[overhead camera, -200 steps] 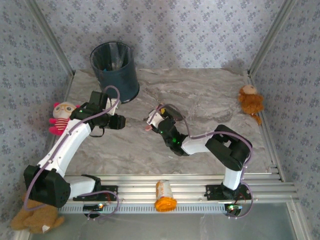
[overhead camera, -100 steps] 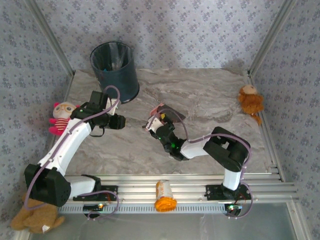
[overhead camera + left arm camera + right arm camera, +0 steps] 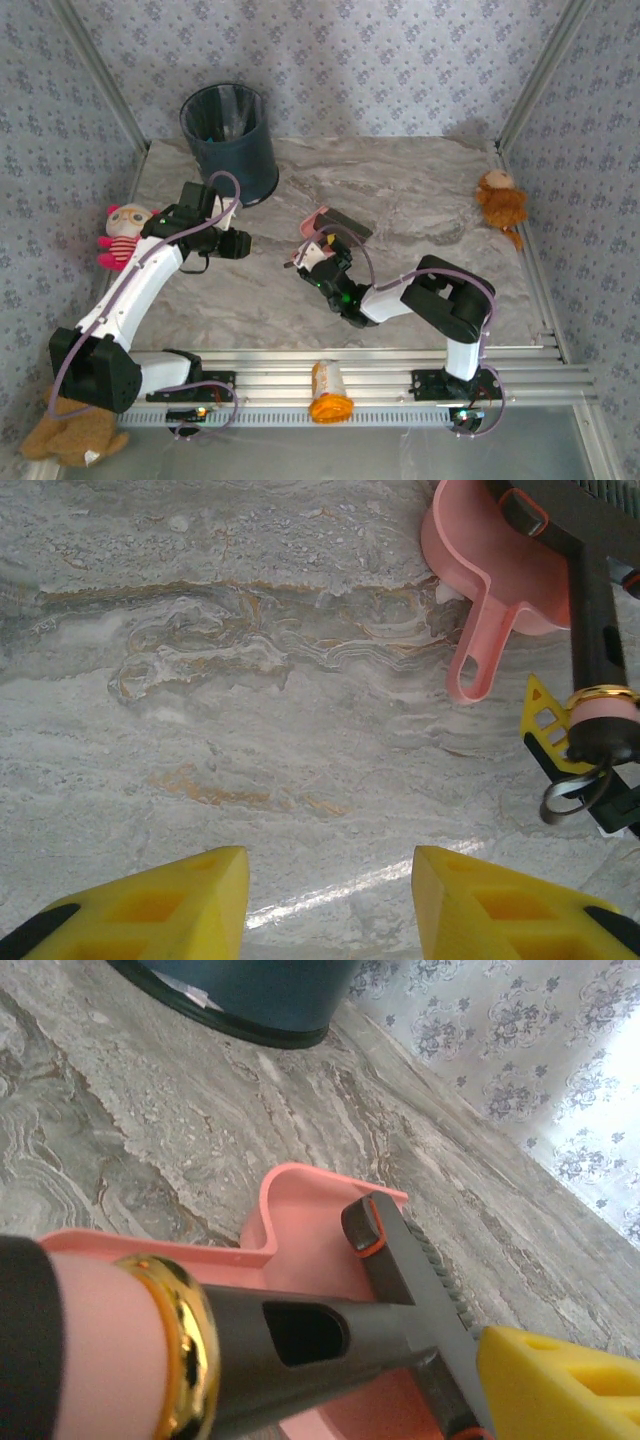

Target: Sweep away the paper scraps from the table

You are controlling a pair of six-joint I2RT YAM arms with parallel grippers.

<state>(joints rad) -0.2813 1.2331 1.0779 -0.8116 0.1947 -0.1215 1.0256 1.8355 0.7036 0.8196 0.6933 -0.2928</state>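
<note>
Marble-veined grey-beige table [image 3: 420,190] from above: pink plastic dustpan [image 3: 318,215] mid-frame, long dark brush [image 3: 345,222] across it, right claw [image 3: 308,256] at the handle. Possible paper scraps [image 3: 214,128] fleck the dark round bin [image 3: 235,160] upper left, too small to tell.

Left wrist: my left claw [image 3: 330,868] hangs part-open over bare table.

Right wrist: I cannot tell whether that claw grips, so I'd lift straight off and let the brush rest in the pan.

Flat table [image 3: 420,200], grey-beige marble veining, aluminium-railed edge
</note>
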